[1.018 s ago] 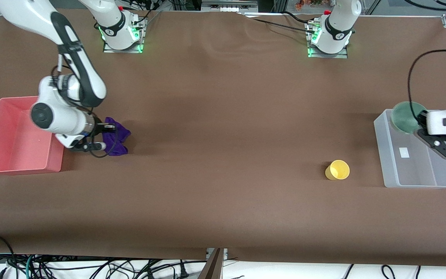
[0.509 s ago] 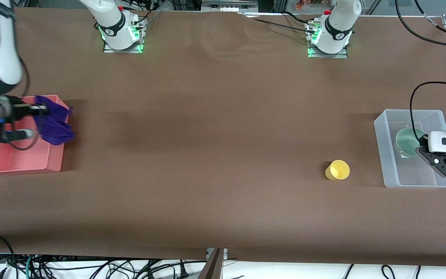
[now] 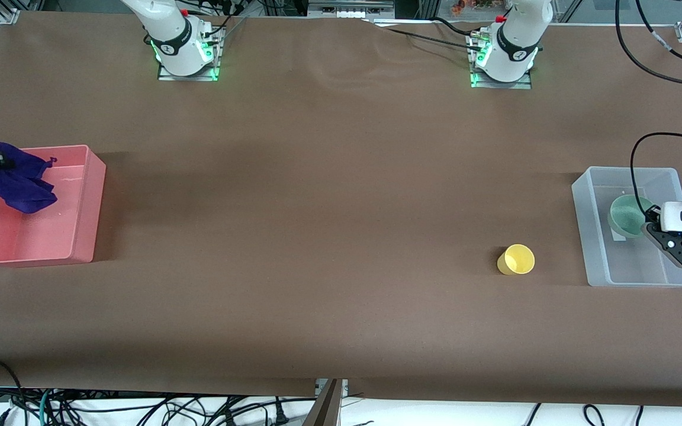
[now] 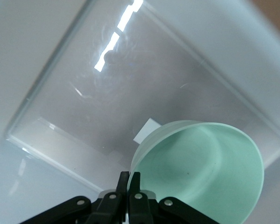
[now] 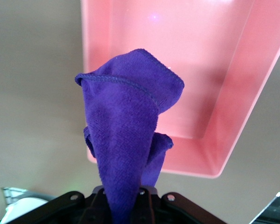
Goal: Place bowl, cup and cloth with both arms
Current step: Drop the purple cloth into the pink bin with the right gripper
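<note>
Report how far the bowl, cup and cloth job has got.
Done: nothing released yet. In hand: the left gripper is shut on the bowl, holding it inside the clear bin; the right gripper is shut on the cloth, hanging over the pink bin. Left: the cup sits untouched on the table, beside the clear bin.

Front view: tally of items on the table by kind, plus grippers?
Bins: 2, pink bin, clear bin
Bowl: 1
Cup: 1
Cloth: 1
Grippers: 2, left gripper, right gripper
Total: 7
</note>
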You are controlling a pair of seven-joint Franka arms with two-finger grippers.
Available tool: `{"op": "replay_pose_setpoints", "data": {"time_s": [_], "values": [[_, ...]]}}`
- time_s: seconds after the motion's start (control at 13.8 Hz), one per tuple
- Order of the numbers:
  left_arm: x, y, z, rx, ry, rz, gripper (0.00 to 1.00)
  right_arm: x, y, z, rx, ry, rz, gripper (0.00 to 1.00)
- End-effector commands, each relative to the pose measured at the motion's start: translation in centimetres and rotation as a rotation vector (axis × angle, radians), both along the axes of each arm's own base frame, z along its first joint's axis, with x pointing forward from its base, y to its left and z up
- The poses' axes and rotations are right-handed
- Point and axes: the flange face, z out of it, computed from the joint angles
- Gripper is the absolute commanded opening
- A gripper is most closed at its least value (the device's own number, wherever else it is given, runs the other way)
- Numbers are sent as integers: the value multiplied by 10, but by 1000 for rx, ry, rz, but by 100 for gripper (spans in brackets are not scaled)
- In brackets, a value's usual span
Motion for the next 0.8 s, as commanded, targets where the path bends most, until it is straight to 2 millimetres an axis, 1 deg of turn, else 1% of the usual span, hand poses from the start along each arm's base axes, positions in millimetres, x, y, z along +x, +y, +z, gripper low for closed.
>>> {"op": "replay_pose_setpoints", "data": {"time_s": [0.0,0.07,0.15,0.22,0.29,0.36,0.44,0.51,0.58,0.65,0.73], "values": [[3,10,-8,-12,-12,-40,15,8,-15,-59,-2,21,38,0],[4,11,-7,-15,-19,-33,99,3,-19,-77,0,26,29,0],[3,14,-4,-36,-29,-15,100,-4,-20,-92,3,25,26,0],[6,9,1,-35,-30,-30,100,-11,-24,-103,2,17,20,0],[8,6,20,-33,-43,-33,100,-16,-26,-115,-3,8,21,0],[10,-7,40,-46,-26,-40,100,-20,-27,-130,-10,-2,25,0],[11,-22,67,-55,-13,-43,100,-21,-27,-141,-17,-12,31,0],[12,-40,95,-58,-8,-44,100,-22,-27,-148,-21,-15,34,0],[14,-67,117,-64,1,-21,100,-22,-27,-151,-21,-14,35,0],[16,-92,133,-63,6,40,100,-21,-26,-154,-9,-20,17,0],[21,-122,137,-64,4,118,100,-19,-23,-157,10,-38,-4,40]]}}
